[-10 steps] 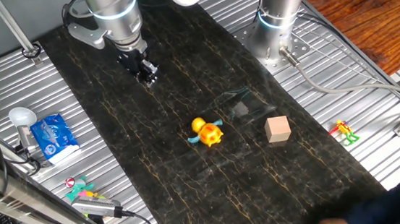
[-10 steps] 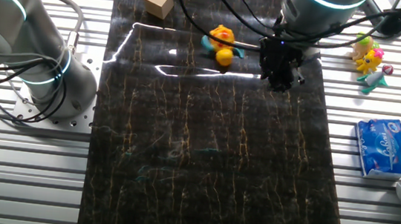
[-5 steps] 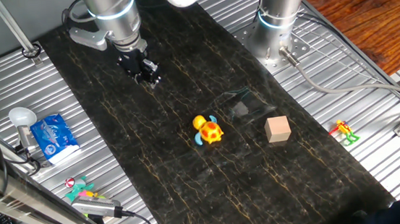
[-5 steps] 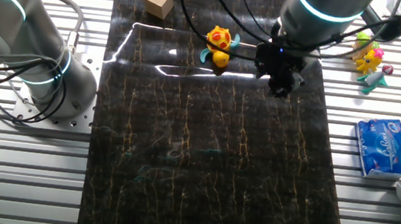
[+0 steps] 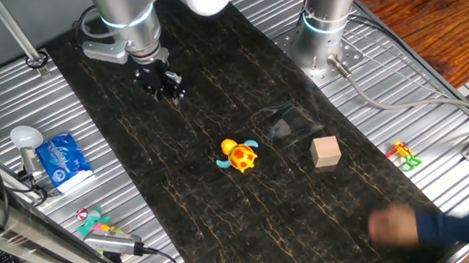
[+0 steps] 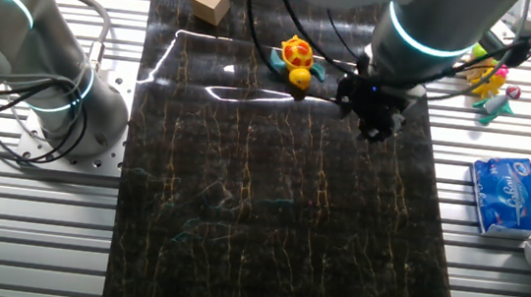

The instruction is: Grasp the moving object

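The moving object, a small yellow-and-orange toy figure with red and bluish bits (image 5: pixel 238 155), lies on the dark mat near its middle; in the other fixed view it (image 6: pixel 297 61) lies near the mat's top. My gripper (image 5: pixel 163 87) hangs over the mat well to the upper left of the toy, apart from it; it also shows in the other fixed view (image 6: pixel 378 116), to the right of the toy and a little nearer the camera. Its black fingers point down and are partly open, with nothing between them.
A tan wooden cube (image 5: pixel 326 152) sits right of the toy. A thin yellow-red-green figure (image 5: pixel 403 155) lies on the metal slats at right. A second arm's base (image 5: pixel 325 30) stands at the mat's far right. A blue packet (image 5: pixel 63 161), a spoon (image 5: pixel 25 141) and toys (image 5: pixel 93 220) lie left.
The toy has turned and shifted slightly on the mat. My gripper has moved a little further away from it. A blurred dark sleeve and hand have come in at the lower right.
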Controlling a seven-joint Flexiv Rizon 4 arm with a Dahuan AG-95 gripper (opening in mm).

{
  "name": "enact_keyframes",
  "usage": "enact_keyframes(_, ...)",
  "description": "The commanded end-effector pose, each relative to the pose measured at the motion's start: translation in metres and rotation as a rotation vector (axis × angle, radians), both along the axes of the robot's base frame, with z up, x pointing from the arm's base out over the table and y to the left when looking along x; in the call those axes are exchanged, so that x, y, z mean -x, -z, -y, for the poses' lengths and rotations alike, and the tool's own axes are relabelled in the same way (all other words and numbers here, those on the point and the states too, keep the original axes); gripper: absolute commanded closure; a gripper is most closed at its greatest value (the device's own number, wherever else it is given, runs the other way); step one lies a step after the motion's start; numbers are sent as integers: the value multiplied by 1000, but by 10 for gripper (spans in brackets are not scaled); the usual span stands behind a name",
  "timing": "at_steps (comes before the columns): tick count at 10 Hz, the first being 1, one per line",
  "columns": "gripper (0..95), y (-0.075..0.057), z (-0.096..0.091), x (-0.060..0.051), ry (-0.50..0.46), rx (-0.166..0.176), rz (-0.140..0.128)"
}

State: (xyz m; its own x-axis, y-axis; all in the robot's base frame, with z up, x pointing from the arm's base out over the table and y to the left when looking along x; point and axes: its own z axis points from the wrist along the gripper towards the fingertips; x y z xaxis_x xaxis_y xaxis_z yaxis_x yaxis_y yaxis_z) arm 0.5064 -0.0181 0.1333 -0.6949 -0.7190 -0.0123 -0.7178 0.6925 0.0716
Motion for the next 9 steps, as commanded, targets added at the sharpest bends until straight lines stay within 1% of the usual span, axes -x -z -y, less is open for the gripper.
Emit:
enact_keyframes(1,570,2,2,0,-75,-34,18)
enact_keyframes(2,570,2,2,0,-93,-52,19)
enact_keyframes(3,380,2,2,0,-124,-55,19)
enact_keyframes(4,380,2,2,0,-152,-48,19)
enact_keyframes(5,380,2,2,0,-202,-32,26)
enact_keyframes(6,380,-1,-12,7,-220,-27,42)
enact_keyframes(7,380,-2,-31,17,-208,-11,45)
enact_keyframes(8,380,1,-52,32,-187,13,51)
enact_keyframes(9,380,7,-70,44,-163,15,57)
